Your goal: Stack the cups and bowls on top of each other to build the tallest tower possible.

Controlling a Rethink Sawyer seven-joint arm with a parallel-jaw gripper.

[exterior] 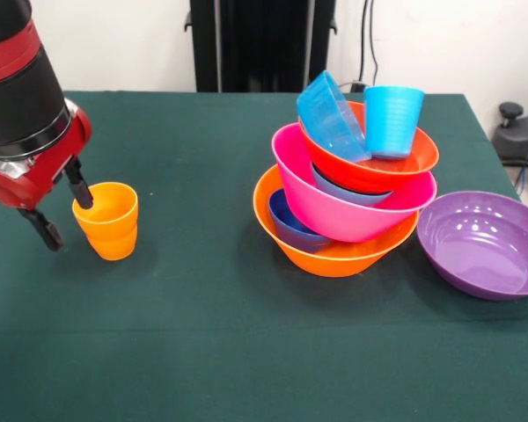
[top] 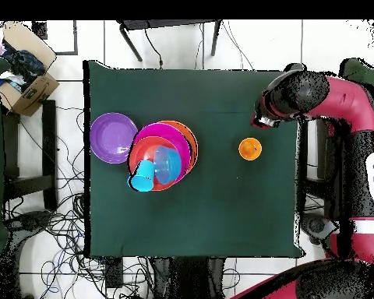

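Fingers (exterior: 62, 202) spread wide, one tip close to the orange cup (exterior: 106, 220) near a side edge of the surface (exterior: 202, 334); tower (exterior: 348, 189) mid-surface.

End effector (exterior: 60, 204) open beside orange cup (exterior: 106, 220), tower (exterior: 348, 189) apart

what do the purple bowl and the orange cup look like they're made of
The purple bowl looks like glossy moulded plastic: bright highlights streak its smooth inside. The orange cup also seems plastic, with a duller, satin finish, even colour and a ridged band round its middle. Neither can be confirmed by sight alone.
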